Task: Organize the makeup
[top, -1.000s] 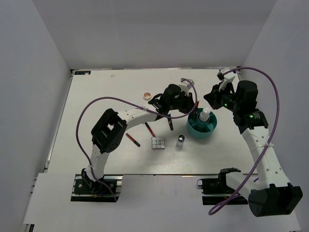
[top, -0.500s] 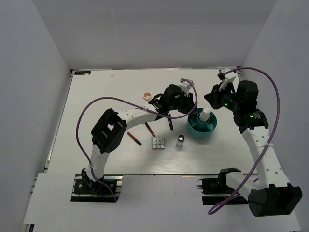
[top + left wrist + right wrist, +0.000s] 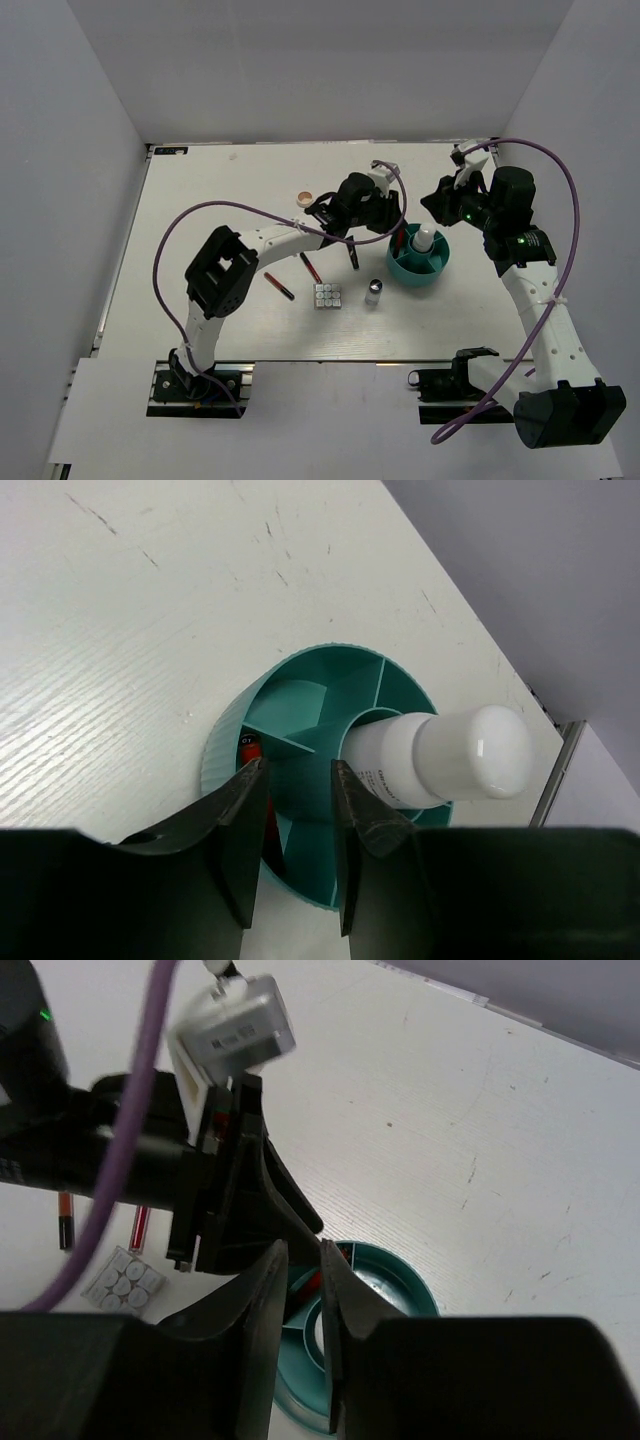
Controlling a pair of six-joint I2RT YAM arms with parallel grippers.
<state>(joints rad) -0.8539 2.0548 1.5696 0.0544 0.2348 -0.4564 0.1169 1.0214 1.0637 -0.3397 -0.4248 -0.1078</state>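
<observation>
The teal divided tub holds the white bottle, which leans in its middle ring in the left wrist view. My left gripper hangs over the tub's left side, its jaws open. A red-and-black pencil stands in a compartment right by the left finger. My right gripper hovers above the tub's far side, empty, its fingers almost together. On the table lie two more pencils, the black tube, the palette, the silver-capped vial and the peach compact.
The left arm's wrist and purple cable crowd the space just left of the tub. White walls close in the table on three sides. In the right wrist view the left gripper's black body sits just beyond my right fingers.
The red pencil at the left gripper has gone down from above the tub's rim into the tub. The right arm has stayed still.
</observation>
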